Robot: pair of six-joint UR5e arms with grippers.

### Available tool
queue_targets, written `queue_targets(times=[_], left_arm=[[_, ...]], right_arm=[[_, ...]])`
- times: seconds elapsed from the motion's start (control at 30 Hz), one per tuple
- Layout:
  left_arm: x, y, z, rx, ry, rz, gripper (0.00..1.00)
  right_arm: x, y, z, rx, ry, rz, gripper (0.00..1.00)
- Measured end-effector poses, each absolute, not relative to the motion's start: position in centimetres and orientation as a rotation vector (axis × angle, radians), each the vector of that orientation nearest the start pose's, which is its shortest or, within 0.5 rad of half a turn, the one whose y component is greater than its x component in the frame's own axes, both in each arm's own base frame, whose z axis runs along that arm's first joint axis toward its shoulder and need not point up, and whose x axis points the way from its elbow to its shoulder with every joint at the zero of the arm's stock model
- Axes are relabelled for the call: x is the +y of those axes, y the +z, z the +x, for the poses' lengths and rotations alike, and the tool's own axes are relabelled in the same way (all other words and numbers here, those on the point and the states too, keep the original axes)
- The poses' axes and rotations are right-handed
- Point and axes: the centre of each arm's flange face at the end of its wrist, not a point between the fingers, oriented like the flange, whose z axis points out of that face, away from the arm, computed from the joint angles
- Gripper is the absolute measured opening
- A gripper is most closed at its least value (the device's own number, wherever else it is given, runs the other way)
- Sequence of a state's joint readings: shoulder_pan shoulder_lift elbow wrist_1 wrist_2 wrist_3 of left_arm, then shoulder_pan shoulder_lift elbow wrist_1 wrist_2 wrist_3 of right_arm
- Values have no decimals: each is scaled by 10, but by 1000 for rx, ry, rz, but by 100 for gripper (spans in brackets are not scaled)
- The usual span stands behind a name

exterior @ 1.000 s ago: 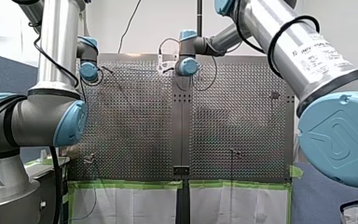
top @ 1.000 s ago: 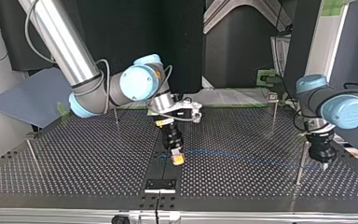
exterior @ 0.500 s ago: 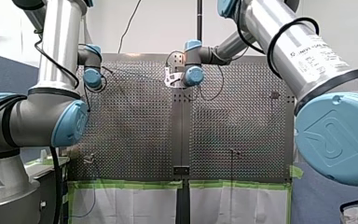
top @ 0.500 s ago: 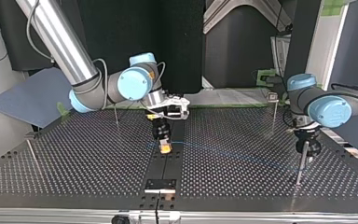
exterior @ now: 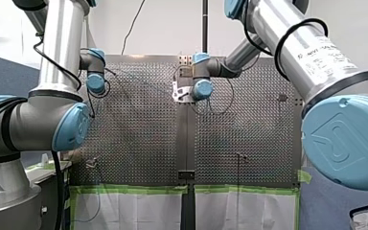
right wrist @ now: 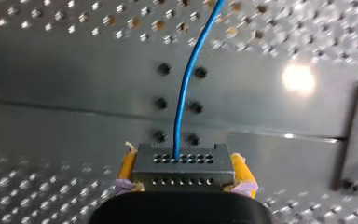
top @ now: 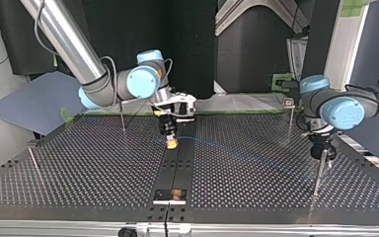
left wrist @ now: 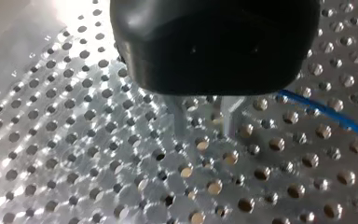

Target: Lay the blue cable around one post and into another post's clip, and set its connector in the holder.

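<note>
Connector [right wrist: 182, 166], a dark block with rows of small holes, sits pinched in my right arm's jaws, their yellow pads [right wrist: 127, 165] pressed against its two sides, as the right wrist view shows. In the top view my right arm [top: 64, 42] enters at the left and holds that block low over the plain strip down the middle of the perforated tabletop [top: 79, 173]. Left of it stand a thin post [top: 33, 163] near the tabletop's edge and a second post [top: 123, 118] further back, both well apart from the jaws. A small dark plate [top: 169, 196] lies on the strip nearer the camera, apart from the connector. The blue cable [right wrist: 186, 88] leaves the connector's face and runs ahead across the strip. In the top view it runs rightward, low over the tabletop, toward my left arm [top: 343, 111]. A post with a small head [top: 289, 121] stands behind that line, clear of the cable. In the left wrist view, my left arm's jaws have their metal fingers [left wrist: 179, 114] slightly apart with nothing visible between them, and the cable passes just beside them. In the top view another post [top: 317, 177] rises directly in front of these jaws. Whether the cable touches it cannot be told.
</note>
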State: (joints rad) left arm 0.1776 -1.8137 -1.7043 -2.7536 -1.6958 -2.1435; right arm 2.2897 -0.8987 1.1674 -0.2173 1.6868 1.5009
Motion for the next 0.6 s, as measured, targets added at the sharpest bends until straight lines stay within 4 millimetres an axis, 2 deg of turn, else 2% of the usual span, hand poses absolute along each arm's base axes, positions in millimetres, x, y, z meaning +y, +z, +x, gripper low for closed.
queue_targets(times=[0.03, 0.1, 0.33, 0.6], left_arm=[[-21, 332, 579, 1417, -219, -660, 84], [-25, 332, 579, 1423, -226, -654, 97], [-34, 330, 577, 1440, -236, -652, 97], [-43, 332, 579, 1442, -282, -618, 100]], right_arm=[[-475, 283, 575, -817, 1548, 1696, 0], [-477, 278, 570, -828, 1541, 1686, 0], [-484, 277, 550, -885, 1566, 1626, 0], [-502, 294, 511, -954, 1616, 1515, 0]])
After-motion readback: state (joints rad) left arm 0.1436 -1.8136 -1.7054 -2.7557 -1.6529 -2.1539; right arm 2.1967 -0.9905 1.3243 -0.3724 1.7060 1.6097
